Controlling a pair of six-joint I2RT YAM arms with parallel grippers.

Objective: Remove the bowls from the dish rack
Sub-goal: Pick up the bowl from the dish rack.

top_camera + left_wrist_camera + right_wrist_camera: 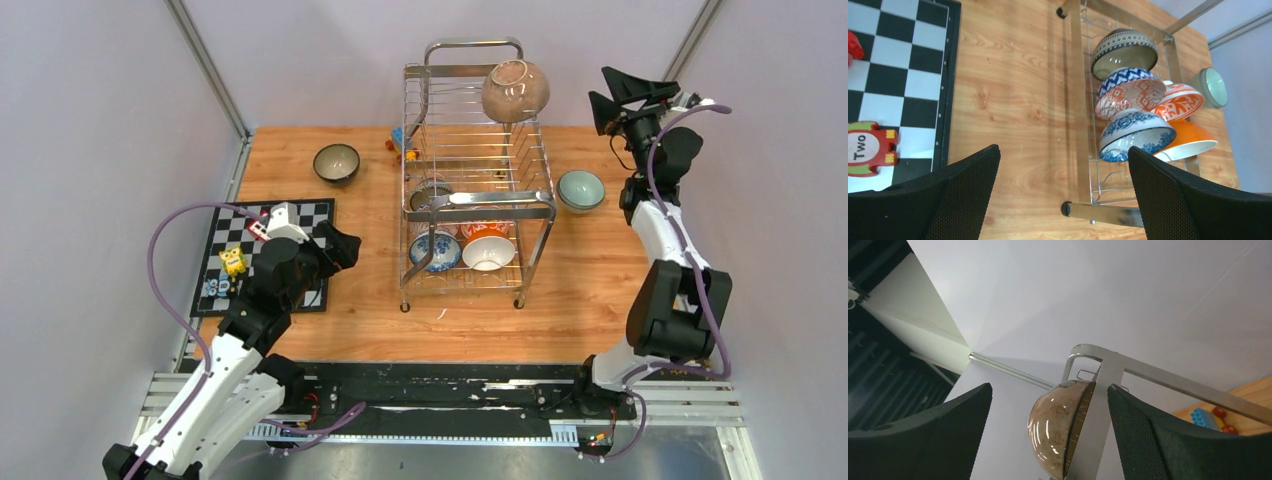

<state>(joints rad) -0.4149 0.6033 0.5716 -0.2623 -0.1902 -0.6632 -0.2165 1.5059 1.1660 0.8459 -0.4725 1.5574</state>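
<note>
- Top external view: a chrome dish rack (470, 170) stands mid-way across a wooden worktop (590, 290), with a speckled brown bowl (515, 90) propped on edge at the far right of its upper tier
- In the lower tier, a blue-and-white bowl (434, 250) and an orange-and-white bowl (488, 250) sit side by side at the near end, with a dark striped bowl (430, 193) behind them
- Three bowls sit on the worktop outside the rack: a dark bowl (336, 162) well to its left, and a stack of two mint green bowls (581, 189) just beside its right side
- The left hand (338, 247) hovers at the right edge of a chequered board (225, 235), apart from the rack, its fingers (963, 195) spread wide and gripping nothing
- The right hand (608, 92) is raised to the right of the speckled brown bowl, not touching it, with its fingers (1188, 440) also wide apart and empty
- Left wrist view: a red patterned bowl (1128, 92) leans between the dark striped bowl and the blue-and-white bowl
- Small toy blocks (403, 143) lie on the worktop by the rack's far left corner
</note>
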